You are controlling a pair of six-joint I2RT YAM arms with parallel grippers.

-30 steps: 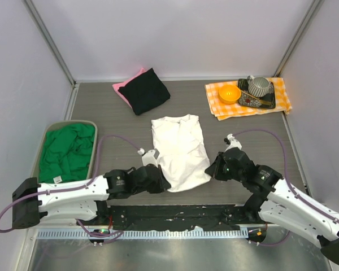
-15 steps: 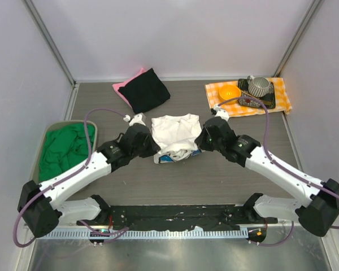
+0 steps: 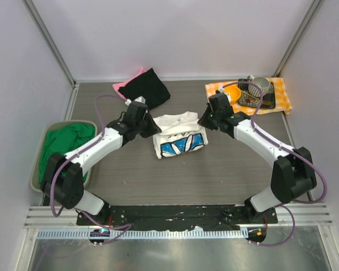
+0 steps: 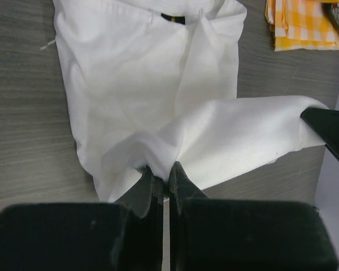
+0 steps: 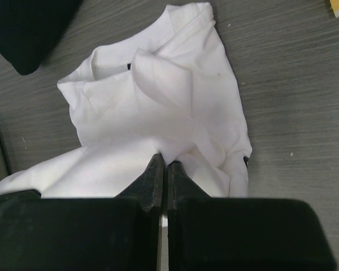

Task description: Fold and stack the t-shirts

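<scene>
The white t-shirt (image 3: 178, 135) lies mid-table, its lower half folded up over the collar end so the blue daisy print (image 3: 182, 145) faces up. My left gripper (image 3: 148, 125) is shut on the shirt's hem corner at its left side, seen pinched in the left wrist view (image 4: 163, 171). My right gripper (image 3: 204, 123) is shut on the other hem corner, seen pinched in the right wrist view (image 5: 163, 162). A folded black t-shirt (image 3: 148, 91) lies on a pink one (image 3: 122, 87) at the back. A green t-shirt (image 3: 65, 149) fills the bin on the left.
A grey bin (image 3: 39, 161) stands at the left edge. At the back right, an orange-and-white checked cloth (image 3: 276, 96) carries an orange bowl (image 3: 235, 90), a dark tray and a grey cup (image 3: 261, 86). Walls close in on three sides.
Both grippers have carried the white shirt's hem from the near edge up toward the collar, folding it in half. The blue print now shows on top.
</scene>
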